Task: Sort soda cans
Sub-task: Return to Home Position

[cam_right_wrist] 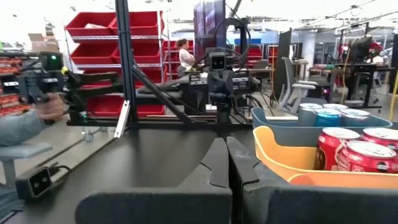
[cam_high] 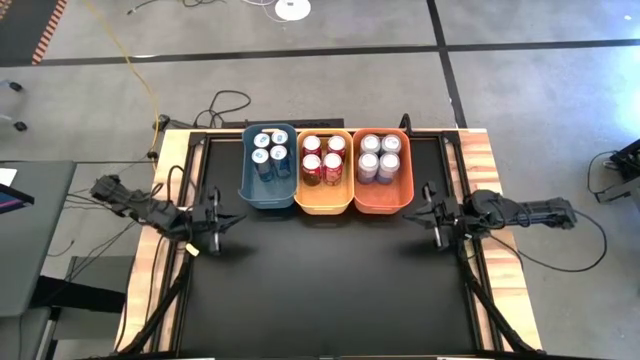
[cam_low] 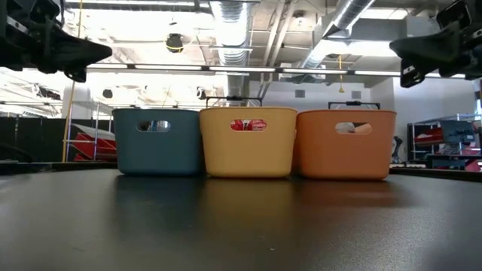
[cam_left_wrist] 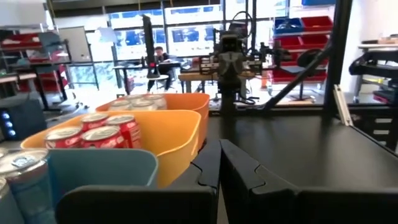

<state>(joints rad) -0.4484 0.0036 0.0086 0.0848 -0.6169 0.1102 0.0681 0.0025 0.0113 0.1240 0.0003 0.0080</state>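
left gripper (cam_left_wrist: 219,146), right gripper (cam_right_wrist: 227,146) closed, soda cans (cam_high: 325,158) binned

No words, numbers or signs legible anywhere. White script across the red soda cans (cam_left_wrist: 99,134) in the yellow bin (cam_left_wrist: 180,134), just ahead of the left pincer (cam_left_wrist: 219,149) and off to one side, too blurred to read. Any print on the blue soda cans (cam_right_wrist: 329,117), beyond the red ones from the right pincer (cam_right_wrist: 226,146), equally unreadable.
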